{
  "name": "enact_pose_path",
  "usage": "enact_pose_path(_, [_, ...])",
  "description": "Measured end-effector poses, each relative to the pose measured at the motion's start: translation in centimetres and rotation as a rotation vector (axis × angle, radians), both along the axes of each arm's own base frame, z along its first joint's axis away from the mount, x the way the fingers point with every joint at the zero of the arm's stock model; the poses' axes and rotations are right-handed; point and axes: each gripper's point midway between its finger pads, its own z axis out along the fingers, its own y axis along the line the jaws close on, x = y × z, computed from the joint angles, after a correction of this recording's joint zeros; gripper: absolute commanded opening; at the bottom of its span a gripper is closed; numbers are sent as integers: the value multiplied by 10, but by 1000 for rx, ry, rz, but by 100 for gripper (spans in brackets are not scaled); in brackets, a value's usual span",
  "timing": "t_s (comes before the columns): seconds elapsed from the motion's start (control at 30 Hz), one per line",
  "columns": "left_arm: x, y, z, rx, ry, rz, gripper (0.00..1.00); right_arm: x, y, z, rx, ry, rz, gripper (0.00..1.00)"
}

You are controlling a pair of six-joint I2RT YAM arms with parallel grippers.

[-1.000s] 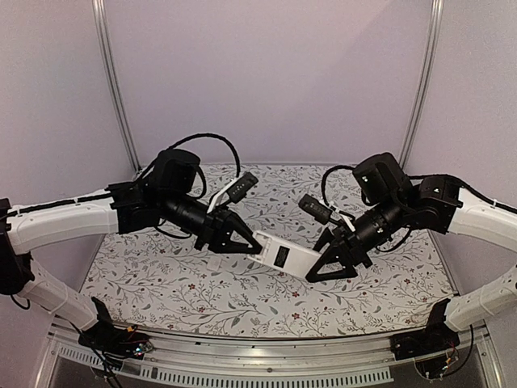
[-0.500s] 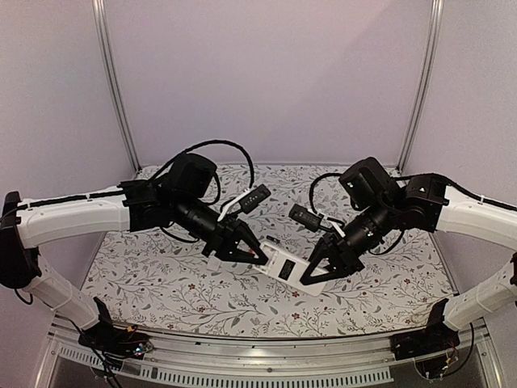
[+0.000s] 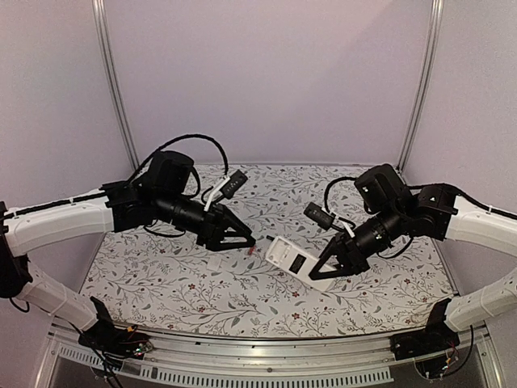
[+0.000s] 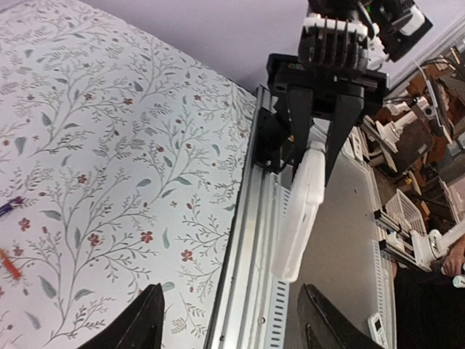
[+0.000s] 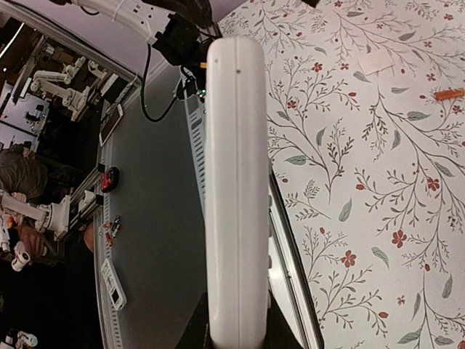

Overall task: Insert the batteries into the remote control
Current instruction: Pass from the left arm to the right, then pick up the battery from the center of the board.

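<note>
The remote control (image 3: 294, 260) hangs above the mat with its white back and dark patch facing up. My right gripper (image 3: 328, 270) is shut on its right end. In the right wrist view the remote (image 5: 234, 182) shows edge-on, rising from the gripper (image 5: 234, 336). My left gripper (image 3: 245, 239) is open and empty, a short way left of the remote. The left wrist view shows its fingers wide apart around the gripper (image 4: 236, 329), with the remote (image 4: 300, 211) ahead. An orange battery (image 4: 6, 261) and a dark battery (image 4: 6, 208) lie on the mat; the orange battery (image 5: 449, 94) also shows in the right wrist view.
A small flat white plastic piece (image 3: 219, 262) lies on the floral mat (image 3: 161, 283) below my left gripper. The metal rail (image 3: 266, 349) runs along the table's near edge. Purple walls close in the back and sides.
My left gripper opened, let go of the remote and drew back to the left. My right gripper shut on the remote's right end and now holds it alone.
</note>
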Motion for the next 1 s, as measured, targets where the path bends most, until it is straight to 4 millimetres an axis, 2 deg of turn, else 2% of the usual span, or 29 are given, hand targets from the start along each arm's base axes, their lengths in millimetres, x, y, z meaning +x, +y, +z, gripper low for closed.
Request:
enact_pose_path(0.13, [42, 25, -1, 34, -46, 216, 64, 23, -19, -7, -8, 0, -133, 0])
enact_pose_path(0.23, [69, 37, -13, 103, -75, 357, 58, 38, -32, -13, -17, 2, -219, 0])
enact_pose_path(0.4, [108, 45, -60, 330, -51, 508, 54, 55, -48, -34, -66, 29, -327, 0])
enact_pose_path(0.57, [124, 50, -105, 504, -13, 556, 50, 65, -61, -50, -109, 50, -399, 0])
enact_pose_path(0.73, [135, 37, -126, 580, -11, 519, 54, 74, -73, -64, -139, 81, -461, 0])
enact_pose_path(1.0, [156, -14, -141, 654, -170, 278, 65, 79, -81, -67, -140, 95, -499, 0])
